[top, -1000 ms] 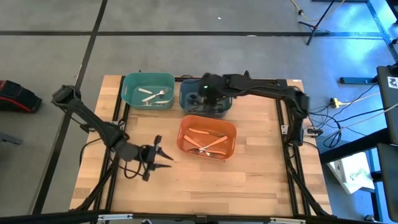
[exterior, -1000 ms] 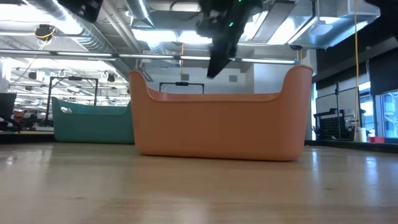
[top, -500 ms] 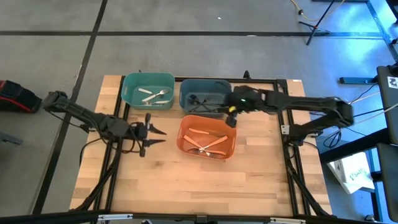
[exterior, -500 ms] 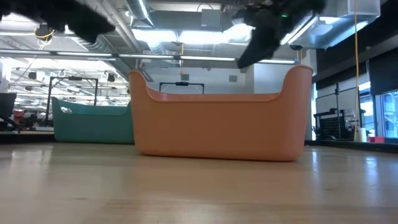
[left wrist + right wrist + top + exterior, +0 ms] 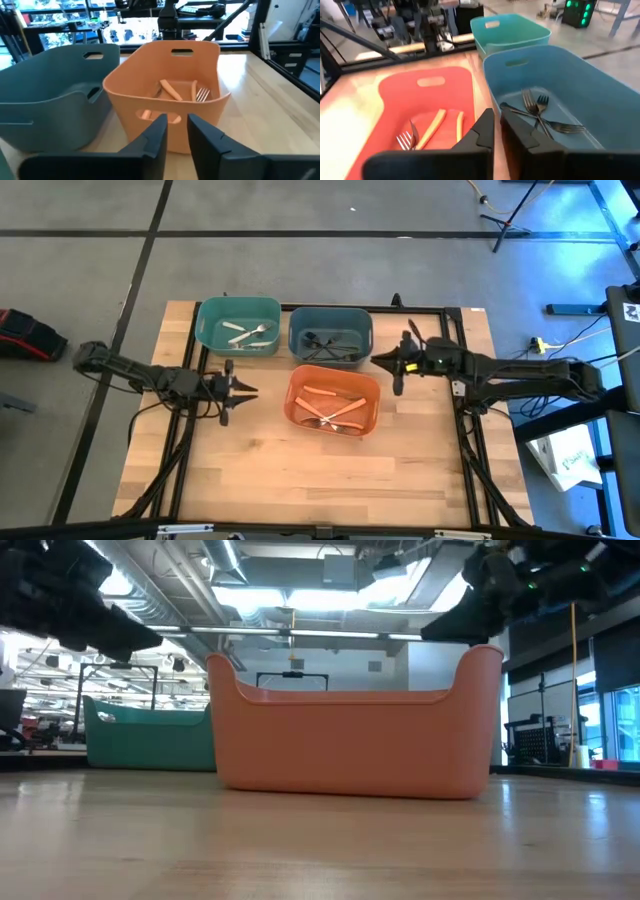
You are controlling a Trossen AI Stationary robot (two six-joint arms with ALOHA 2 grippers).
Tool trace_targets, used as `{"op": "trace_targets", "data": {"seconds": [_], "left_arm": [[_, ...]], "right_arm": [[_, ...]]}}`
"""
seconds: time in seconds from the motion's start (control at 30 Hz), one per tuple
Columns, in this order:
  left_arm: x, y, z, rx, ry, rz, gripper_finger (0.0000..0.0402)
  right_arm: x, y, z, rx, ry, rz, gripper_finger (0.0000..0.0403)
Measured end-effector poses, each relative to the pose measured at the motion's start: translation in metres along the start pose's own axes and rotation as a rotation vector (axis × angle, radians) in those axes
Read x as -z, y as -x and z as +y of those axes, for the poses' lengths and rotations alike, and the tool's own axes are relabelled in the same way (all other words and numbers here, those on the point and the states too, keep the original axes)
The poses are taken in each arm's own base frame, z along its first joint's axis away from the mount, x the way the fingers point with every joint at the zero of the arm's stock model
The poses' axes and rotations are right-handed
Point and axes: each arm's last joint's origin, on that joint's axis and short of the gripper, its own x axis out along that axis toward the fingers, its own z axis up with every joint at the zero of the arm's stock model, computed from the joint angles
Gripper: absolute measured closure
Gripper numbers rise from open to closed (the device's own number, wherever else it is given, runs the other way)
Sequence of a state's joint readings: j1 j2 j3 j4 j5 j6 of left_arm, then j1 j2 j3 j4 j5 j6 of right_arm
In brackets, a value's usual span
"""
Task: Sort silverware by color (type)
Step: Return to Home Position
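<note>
The silverware lies sorted in three bins. White forks (image 5: 248,332) lie in the teal bin (image 5: 206,326), black forks (image 5: 537,112) in the blue-grey bin (image 5: 298,336), and orange pieces (image 5: 175,92) in the orange bin (image 5: 296,398). My left gripper (image 5: 252,390) hovers left of the orange bin and points at it. Its fingers (image 5: 159,131) stand a little apart with nothing between them. My right gripper (image 5: 380,361) hovers right of the blue-grey bin, shut and holding nothing; its own view (image 5: 497,131) looks over both nearer bins.
Bare wooden tabletop (image 5: 300,470) stretches along the near side and beside the bins. A black frame rail (image 5: 455,350) runs along the right edge, another (image 5: 190,360) along the left. In the low view the orange bin (image 5: 355,735) stands in front, the teal bin (image 5: 150,735) behind it.
My right gripper has drawn back from above the blue-grey bin toward the table's right edge. My left gripper has gone from the near left of the orange bin toward the far edge and turned toward that bin; its fingers have come closer together.
</note>
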State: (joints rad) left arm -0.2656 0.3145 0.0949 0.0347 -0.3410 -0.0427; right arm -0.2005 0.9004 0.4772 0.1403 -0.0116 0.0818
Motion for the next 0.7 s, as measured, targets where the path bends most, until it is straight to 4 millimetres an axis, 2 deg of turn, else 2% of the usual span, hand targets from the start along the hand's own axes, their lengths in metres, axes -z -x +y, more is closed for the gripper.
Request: {"op": "trace_targets", "data": {"seconds": [0.13, 0.3, 0.5, 0.7], "left_arm": [[0.008, 0.001, 0.002, 0.067, -0.055, 0.027, 0.0365], [0.008, 0.003, 0.008, 0.076, -0.041, -0.001, 0.0397], [0.006, 0.007, 0.014, 0.114, -0.014, -0.035, 0.0398], [0.006, 0.015, 0.018, 0.064, 0.002, -0.066, 0.0399]], "right_arm": [[0.015, 0.004, -0.001, -0.005, -0.018, -0.042, 0.04], [0.029, 0.01, -0.001, -0.062, -0.016, -0.136, 0.0394], [0.045, 0.02, -0.003, -0.042, -0.04, -0.158, 0.0394], [0.06, 0.042, -0.005, -0.007, -0.083, -0.187, 0.0393]]}}
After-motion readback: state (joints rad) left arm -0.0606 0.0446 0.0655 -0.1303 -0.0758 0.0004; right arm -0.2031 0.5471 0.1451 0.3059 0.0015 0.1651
